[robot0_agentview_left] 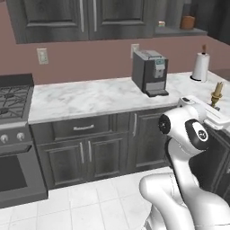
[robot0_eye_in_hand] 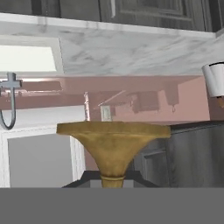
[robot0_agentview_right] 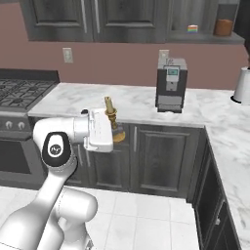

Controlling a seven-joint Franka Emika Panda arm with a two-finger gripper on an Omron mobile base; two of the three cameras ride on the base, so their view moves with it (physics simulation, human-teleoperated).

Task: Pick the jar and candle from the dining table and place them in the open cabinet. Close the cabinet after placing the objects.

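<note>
Jaws clamped on the candle (robot0_agentview_right: pixel 111 118), gripper (robot0_agentview_right: pixel 115 129) carrying it midair | jar (robot0_agentview_right: pixel 223 26) already shelved | candle placement, cabinet (robot0_agentview_right: pixel 205 19) closing remain.

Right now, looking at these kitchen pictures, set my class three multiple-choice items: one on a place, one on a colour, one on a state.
1. Where is the coffee machine?
A on the stove
B on the marble counter
C on the floor

2. What colour is the wall behind the counter?
A dusty pink
B green
C blue

3. What is the gripper doing?
A hanging open
B shut on the candle
C shut on a cup

Key: B, it stands on the counter; A, the wall is pink; B, the brass holder sits at the hand.
</note>
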